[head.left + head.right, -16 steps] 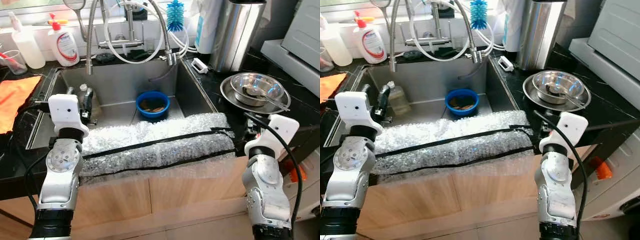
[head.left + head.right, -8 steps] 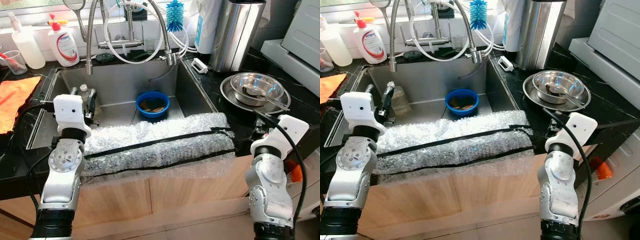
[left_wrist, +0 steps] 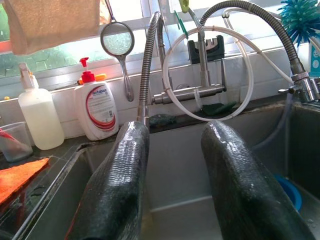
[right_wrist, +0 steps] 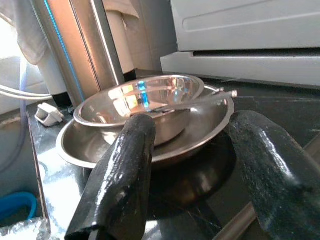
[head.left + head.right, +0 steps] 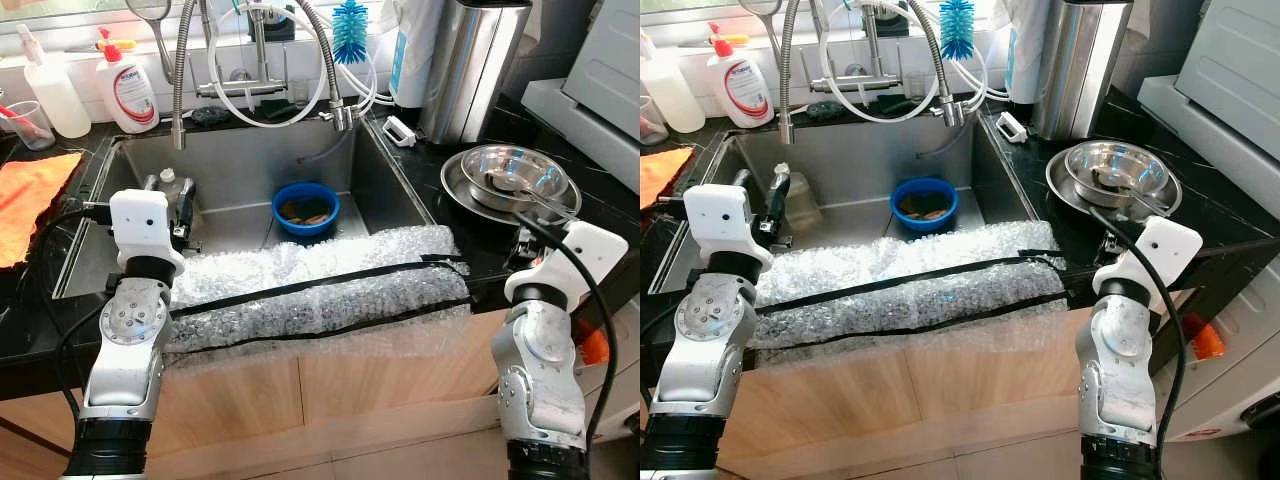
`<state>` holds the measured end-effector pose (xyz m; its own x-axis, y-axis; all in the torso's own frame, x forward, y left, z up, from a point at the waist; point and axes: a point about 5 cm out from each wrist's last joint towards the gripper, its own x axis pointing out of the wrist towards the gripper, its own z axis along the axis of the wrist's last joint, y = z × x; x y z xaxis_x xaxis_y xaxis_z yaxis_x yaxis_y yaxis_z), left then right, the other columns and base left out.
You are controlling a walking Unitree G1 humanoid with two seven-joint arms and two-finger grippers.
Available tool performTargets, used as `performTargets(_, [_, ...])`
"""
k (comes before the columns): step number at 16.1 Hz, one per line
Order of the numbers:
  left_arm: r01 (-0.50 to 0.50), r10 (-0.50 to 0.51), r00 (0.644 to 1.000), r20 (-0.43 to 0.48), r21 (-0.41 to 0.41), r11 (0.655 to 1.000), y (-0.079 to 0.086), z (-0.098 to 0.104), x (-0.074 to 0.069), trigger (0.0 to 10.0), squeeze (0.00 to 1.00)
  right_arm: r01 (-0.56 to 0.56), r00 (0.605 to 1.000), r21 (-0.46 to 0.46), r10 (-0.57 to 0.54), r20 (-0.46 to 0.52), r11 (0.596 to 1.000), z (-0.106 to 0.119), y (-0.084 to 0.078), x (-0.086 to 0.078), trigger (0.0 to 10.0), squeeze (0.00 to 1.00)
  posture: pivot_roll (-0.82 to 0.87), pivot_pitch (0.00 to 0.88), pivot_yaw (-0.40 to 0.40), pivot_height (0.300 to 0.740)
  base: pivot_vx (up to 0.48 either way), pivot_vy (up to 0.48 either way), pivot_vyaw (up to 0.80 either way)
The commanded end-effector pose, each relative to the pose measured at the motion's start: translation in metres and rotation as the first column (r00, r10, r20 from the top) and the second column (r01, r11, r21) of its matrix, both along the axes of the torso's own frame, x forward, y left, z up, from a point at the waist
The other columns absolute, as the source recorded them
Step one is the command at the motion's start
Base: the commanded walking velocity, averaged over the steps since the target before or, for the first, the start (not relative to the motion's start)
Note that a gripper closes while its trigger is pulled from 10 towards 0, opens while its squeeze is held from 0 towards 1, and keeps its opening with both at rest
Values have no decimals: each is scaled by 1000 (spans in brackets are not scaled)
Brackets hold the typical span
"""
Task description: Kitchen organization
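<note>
Just ahead of the right end effector (image 4: 192,165), whose fingers stand apart, a steel bowl (image 4: 140,107) sits nested in a wider steel pan (image 4: 200,132) on the black surface (image 5: 590,195). Over the sink (image 5: 240,165), the left end effector (image 3: 175,175) hovers spread.

Orange cloth (image 5: 30,200) left of sink; soap bottle (image 5: 125,88), perhaps detergent, behind
</note>
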<state>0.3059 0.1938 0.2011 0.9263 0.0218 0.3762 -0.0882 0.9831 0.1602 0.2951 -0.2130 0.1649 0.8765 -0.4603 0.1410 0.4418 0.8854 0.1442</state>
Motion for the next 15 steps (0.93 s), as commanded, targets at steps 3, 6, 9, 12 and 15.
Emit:
performTargets(3, [8, -8, 1000, -15, 16, 1000, -2, -1, 2, 10000, 0, 7, 999, -27, -6, 43, 1000, 11, -1, 2, 10000, 0, -14, 0, 33, 740, 0, 0, 0])
performTargets(6, [8, -8, 1000, -23, 17, 1000, -2, -4, 1, 10000, 0, 15, 999, -26, -14, 52, 1000, 12, -1, 3, 10000, 0, -11, 0, 31, 740, 0, 0, 0])
performTargets(9, [11, -10, 1000, -29, 20, 1000, -2, -5, 1, 10000, 0, -9, 999, -21, 10, 51, 1000, 11, 2, 5, 10000, 0, -10, 0, 32, 740, 0, 0, 0])
performTargets(12, [16, -15, 999, -33, 22, 1000, -4, -6, 2, 10000, 0, -78, 995, -40, 81, 58, 996, 12, 12, 8, 10000, 0, -13, 0, 32, 740, 0, 0, 0])
performTargets(15, [22, -21, 999, -32, 26, 999, -6, -5, 2, 10000, 0, -168, 983, -37, 170, 68, 985, 14, 24, 12, 10000, 0, -5, 0, 32, 740, 0, 0, 0])
